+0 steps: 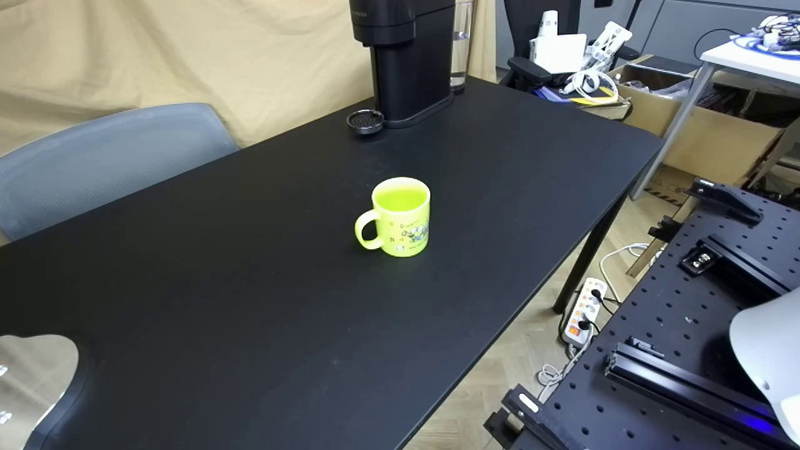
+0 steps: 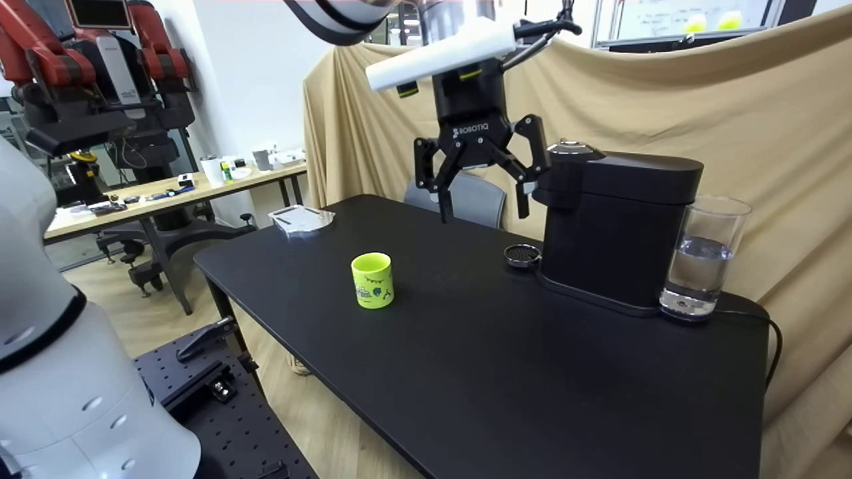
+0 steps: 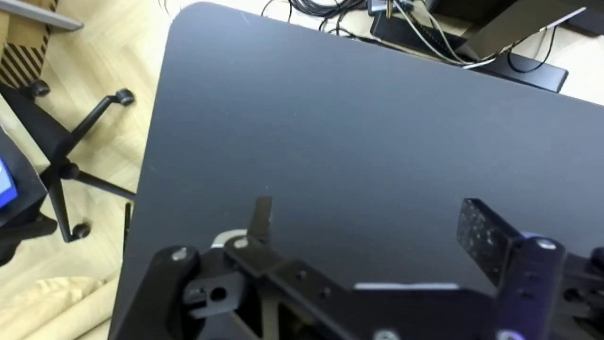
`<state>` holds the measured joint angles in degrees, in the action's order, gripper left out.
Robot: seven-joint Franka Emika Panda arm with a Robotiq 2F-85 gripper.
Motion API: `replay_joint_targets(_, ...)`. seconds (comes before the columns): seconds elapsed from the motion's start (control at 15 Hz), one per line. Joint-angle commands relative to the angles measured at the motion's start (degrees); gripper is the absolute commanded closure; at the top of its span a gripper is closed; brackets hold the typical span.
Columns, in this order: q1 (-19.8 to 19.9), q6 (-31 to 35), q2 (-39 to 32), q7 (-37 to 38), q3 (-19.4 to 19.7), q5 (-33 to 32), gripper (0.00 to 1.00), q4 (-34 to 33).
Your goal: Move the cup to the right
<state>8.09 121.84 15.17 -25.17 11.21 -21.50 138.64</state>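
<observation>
The cup (image 1: 400,228) is a small yellow-green mug with a loop handle and a printed picture. It stands upright on the black table (image 1: 219,294). It also shows in an exterior view (image 2: 373,282), where its handle is hidden. My gripper (image 2: 484,211) is open with nothing between its fingers. It hangs above the table, apart from the cup. The wrist view shows the open fingers (image 3: 368,203) over bare table top; the cup is out of that view. The gripper is not seen in the exterior view that shows the cup's handle.
A black coffee machine (image 2: 612,233) with a round drip tray (image 2: 522,255) stands on the table, beside a glass container of water (image 2: 702,266). A clear plate-like object (image 2: 301,219) lies at the table's other end, away from the coffee machine. A chair (image 1: 112,162) stands behind the table.
</observation>
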Motion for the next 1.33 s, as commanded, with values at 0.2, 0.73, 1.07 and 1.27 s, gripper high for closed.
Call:
replay_joint_targets(0.2, -7.9, 13.1, -9.3, -3.8, -4.9, 10.7, 0.0, 0.5)
replay_joint_targets(0.73, -11.4, 15.0, -15.9, -8.9, -12.1, 19.5, 0.0, 0.8)
replay_joint_targets(1.07, -11.1, 17.5, -17.5, -5.3, -12.4, 16.8, 0.0, 0.8)
replay_joint_targets(1.27, -12.0, 22.3, -19.8, -0.4, -13.8, 18.6, 0.0, 0.9)
